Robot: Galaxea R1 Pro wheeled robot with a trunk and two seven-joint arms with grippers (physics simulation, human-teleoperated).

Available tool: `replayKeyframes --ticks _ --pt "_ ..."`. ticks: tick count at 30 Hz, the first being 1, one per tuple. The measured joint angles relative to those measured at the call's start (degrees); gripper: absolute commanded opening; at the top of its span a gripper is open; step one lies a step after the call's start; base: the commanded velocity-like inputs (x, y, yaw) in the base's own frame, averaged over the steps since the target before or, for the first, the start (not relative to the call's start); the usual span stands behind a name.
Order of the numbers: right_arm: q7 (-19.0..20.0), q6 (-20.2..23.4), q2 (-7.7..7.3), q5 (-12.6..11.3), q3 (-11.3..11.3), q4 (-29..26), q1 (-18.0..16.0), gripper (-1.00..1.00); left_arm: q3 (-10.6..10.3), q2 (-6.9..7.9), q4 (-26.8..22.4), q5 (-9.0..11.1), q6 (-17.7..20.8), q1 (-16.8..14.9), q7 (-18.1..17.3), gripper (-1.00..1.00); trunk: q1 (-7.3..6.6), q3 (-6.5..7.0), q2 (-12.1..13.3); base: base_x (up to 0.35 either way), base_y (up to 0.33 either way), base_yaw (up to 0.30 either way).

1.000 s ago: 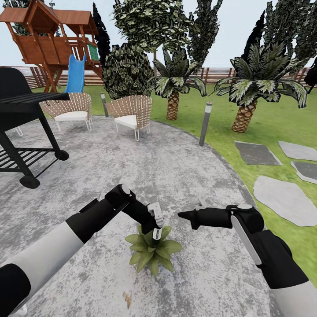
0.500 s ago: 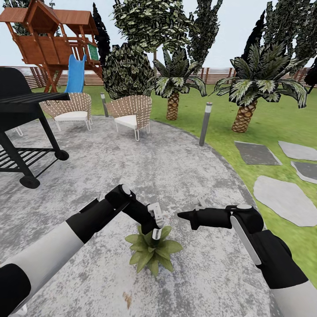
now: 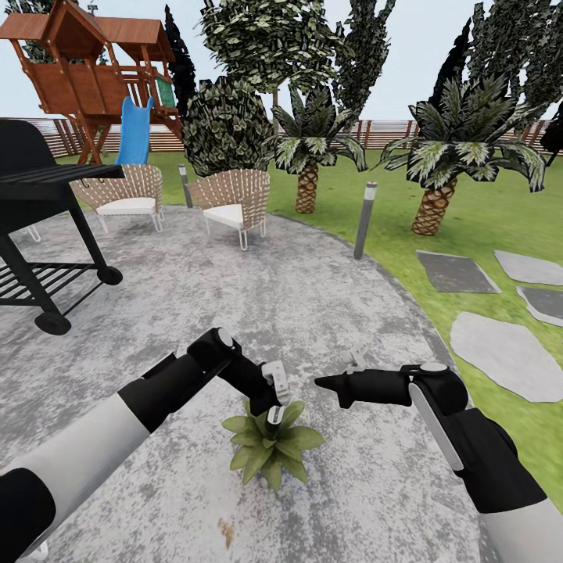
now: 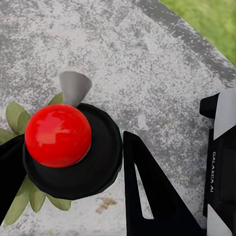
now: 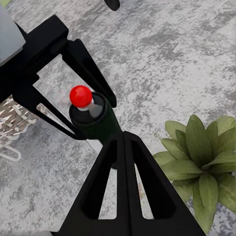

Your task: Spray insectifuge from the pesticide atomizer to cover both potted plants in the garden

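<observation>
My left gripper (image 3: 275, 400) pinches the pesticide atomizer (image 3: 274, 415) just above the potted plant (image 3: 270, 444) on the stone patio (image 3: 313, 297); my right gripper (image 3: 322, 382), pressed together, hangs beside. I judge the spraying step is in hand; next, keep the nozzle over the leaves. Left wrist view: its black top carries a red ball. Right wrist view: the dark green bottle sits between my left gripper's fingers (image 5: 91, 73).

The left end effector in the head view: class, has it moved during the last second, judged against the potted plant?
Yes, slightly. The left end effector has shifted a little to the left over the potted plant, which has stayed put.
</observation>
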Motion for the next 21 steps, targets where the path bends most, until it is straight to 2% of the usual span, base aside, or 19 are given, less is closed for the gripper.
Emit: replayKeyframes --ticks 14,17,21 --pt "0.0 0.0 0.04 0.0 0.0 0.0 0.0 -1.0 -0.8 -0.45 -0.1 -0.1 0.0 0.0 0.2 -1.0 0.0 0.0 0.0 0.0 0.0 0.0" --pt "0.0 0.0 0.08 0.0 0.0 0.0 0.0 -1.0 -0.7 -0.51 -0.1 -1.1 0.0 0.0 0.2 -1.0 0.0 0.0 0.0 0.0 0.0 0.0" --pt "0.0 0.0 0.09 0.0 0.0 0.0 0.0 -1.0 -0.7 -2.19 -0.1 -2.6 0.0 0.0 0.2 -1.0 0.0 0.0 0.0 0.0 0.0 0.0"
